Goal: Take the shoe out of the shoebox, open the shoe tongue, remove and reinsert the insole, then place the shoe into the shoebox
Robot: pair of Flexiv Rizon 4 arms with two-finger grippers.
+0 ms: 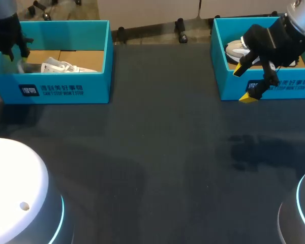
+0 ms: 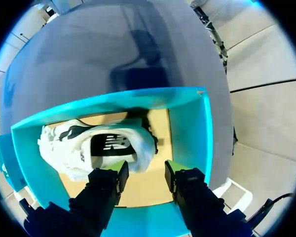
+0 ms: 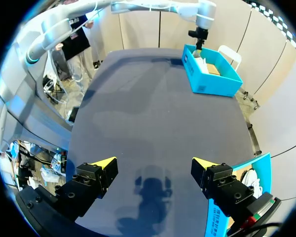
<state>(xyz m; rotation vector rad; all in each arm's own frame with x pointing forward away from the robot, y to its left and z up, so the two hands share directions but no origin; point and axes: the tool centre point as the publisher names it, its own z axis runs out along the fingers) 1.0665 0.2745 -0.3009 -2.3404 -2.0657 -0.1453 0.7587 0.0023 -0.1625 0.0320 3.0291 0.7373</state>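
Dark grey tabletop [image 1: 157, 152] nearest, w/ soft arm shadows on it.

Further back, approx 2 o'clock from table centre in head view: teal right shoebox [image 1: 234, 90], no lid on, white-and-dark shoe [image 1: 238, 49] lying inside. Right gripper [image 1: 244, 84] hanging over that box's front wall, pincer spread wide, nothing between the fingers. One yellow tip up near the rim, other lower down in front of the wall's outer face. Same story on right wrist cam: right gripper [image 3: 153, 167] wide apart above the tabletop, teal box corner just beside one finger.

Same depth, approx 10 o'clock: teal left shoebox [image 1: 66, 90], also lidless, brown cardboard floor, white shoe [image 1: 61, 66] resting in it, laces showing. Left gripper [image 1: 18, 58] dipped inside at the box's 9 o'clock end.

On left wrist cam: left gripper [image 2: 144, 170] w/ fingers apart, clamped on nothing, tips over the brown floor. One tip right next to the shoe's heel collar, can't tell if actually touching. Dark insole [image 2: 111, 143] visible thru the shoe opening.
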